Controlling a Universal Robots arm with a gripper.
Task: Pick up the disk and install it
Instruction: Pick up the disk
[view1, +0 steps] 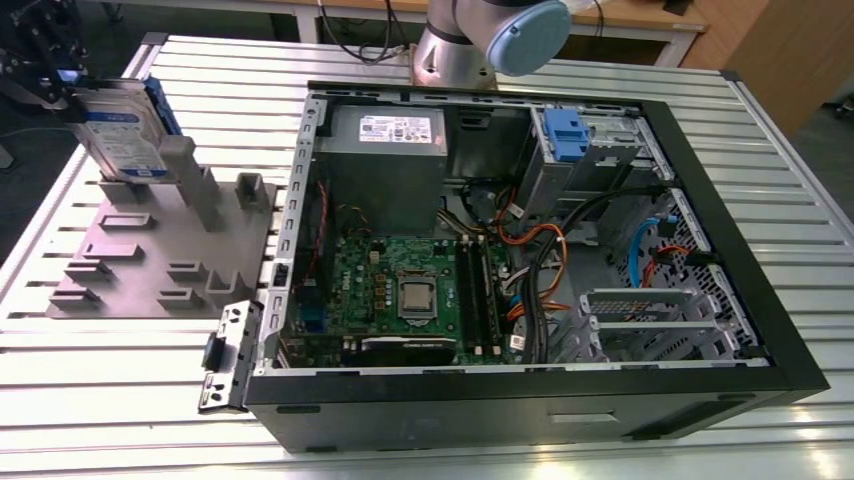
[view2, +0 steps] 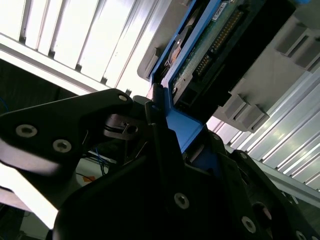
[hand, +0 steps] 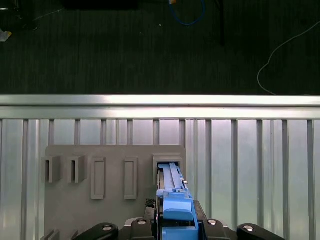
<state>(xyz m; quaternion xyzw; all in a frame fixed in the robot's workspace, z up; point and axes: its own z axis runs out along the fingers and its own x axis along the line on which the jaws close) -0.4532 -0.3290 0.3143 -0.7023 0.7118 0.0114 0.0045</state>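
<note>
The disk (view1: 127, 135) stands upright and slightly tilted over the grey holder plate (view1: 160, 255). Its white label with the blue band faces the exterior camera, and its lower end is at the tallest slotted post of the plate. I cannot tell whether that end is seated in the slot or just clear of it. In the first wrist view I look down along the blue side rail (hand: 174, 200) into that open slot (hand: 169, 169). The plate's other slots sit in a row beside it.

My gripper (view2: 170, 135) is clamped on the upper end of the disk. In the second wrist view my black fingers (view2: 90, 125) press in from both sides on the blue plastic tab, and the disk's green circuit board and connector pins show beyond them.

The holder plate lies flat on the slatted aluminium table (view1: 120, 400). The case lies open on its side just beside the plate, toward the exterior view's right. Inside the case, at the end nearest my arm's base (view1: 461, 40), are the grey power-supply box (view1: 387, 130) and a blue latch (view1: 567, 135). Both are well apart from the plate.
</note>
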